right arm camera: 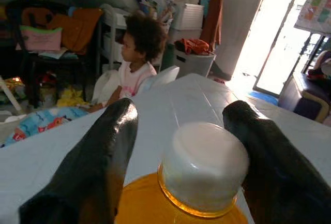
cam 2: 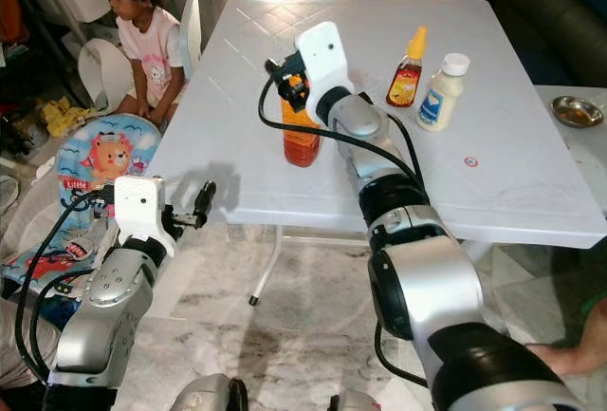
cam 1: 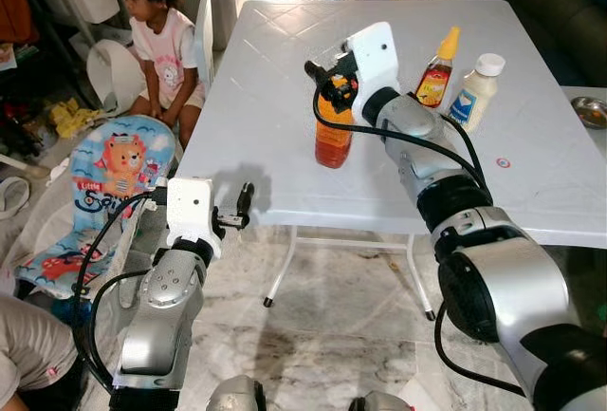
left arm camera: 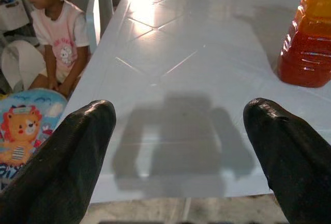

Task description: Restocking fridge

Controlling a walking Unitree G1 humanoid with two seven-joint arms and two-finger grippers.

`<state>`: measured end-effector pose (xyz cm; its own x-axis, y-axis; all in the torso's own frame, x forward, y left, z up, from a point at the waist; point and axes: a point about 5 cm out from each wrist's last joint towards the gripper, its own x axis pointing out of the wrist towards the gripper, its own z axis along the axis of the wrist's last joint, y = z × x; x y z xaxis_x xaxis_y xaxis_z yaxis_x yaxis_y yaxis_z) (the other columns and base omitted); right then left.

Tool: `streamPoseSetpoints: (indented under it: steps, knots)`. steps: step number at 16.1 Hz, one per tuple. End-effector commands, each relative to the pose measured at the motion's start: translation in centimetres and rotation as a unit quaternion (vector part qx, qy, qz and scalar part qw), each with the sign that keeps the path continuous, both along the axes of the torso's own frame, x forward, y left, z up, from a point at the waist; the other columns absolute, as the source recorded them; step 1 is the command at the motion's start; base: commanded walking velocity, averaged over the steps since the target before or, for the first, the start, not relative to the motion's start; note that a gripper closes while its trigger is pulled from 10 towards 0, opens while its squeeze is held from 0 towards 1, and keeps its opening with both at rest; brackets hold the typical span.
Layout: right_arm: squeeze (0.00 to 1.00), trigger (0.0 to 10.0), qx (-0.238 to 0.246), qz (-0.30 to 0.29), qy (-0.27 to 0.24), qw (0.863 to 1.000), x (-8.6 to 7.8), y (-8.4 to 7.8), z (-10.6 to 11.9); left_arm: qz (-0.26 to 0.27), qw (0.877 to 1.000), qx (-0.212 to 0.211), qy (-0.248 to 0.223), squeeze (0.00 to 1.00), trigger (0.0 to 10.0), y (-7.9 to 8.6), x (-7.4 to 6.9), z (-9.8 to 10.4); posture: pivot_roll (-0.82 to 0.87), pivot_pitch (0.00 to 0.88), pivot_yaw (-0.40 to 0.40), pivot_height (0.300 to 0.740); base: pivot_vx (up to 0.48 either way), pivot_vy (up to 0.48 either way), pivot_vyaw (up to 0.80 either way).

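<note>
An orange juice bottle [cam 1: 333, 136] with a white cap [right arm camera: 204, 162] stands on the white table [cam 1: 275, 79], toward its front left. My right gripper [cam 1: 324, 75] hangs over the bottle's top. It is open, with one black finger on each side of the cap and a narrow gap on one side only. My left gripper [cam 1: 239, 210] is open and holds nothing. It sits just off the table's front left corner, at about tabletop height, pointing across the table. In the left wrist view the juice bottle [left arm camera: 307, 38] stands ahead and off to one side.
A brown sauce bottle with a yellow cap [cam 1: 436, 74] and a white bottle [cam 1: 472, 96] stand farther back on the table. A child [cam 1: 166, 41] sits by a white chair [cam 1: 204, 31] at the table's left. A baby bouncer [cam 1: 104, 174] lies beside my left arm. A metal bowl [cam 1: 590, 110] is at the right.
</note>
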<state>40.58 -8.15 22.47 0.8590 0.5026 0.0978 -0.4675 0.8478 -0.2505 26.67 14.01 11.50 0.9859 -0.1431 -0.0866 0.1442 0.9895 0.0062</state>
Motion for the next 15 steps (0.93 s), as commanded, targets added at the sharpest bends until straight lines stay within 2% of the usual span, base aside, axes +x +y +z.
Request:
streamPoseSetpoints:
  steps: [1,11,15]
  knots:
    - [0.00,0.0,0.004,0.010,-0.009,1.000,0.1,0.4,0.7,0.000,1.000,0.003,-0.007,0.00,10.0,0.3,-0.1,0.5,0.10,0.046,0.035,0.740,0.000,0.000,0.00]
    - [0.00,0.0,0.036,-0.005,0.019,0.999,0.2,-1.7,0.0,0.001,1.000,-0.001,-0.011,0.00,10.0,-0.1,0.6,0.5,0.08,0.007,0.023,0.740,0.000,0.000,0.00]
    - [0.00,0.0,0.064,-0.020,-0.003,0.998,-0.3,-3.1,0.5,0.004,1.000,0.002,-0.015,0.00,10.0,-0.2,1.4,0.5,0.06,0.000,0.030,0.740,0.000,0.000,0.00]
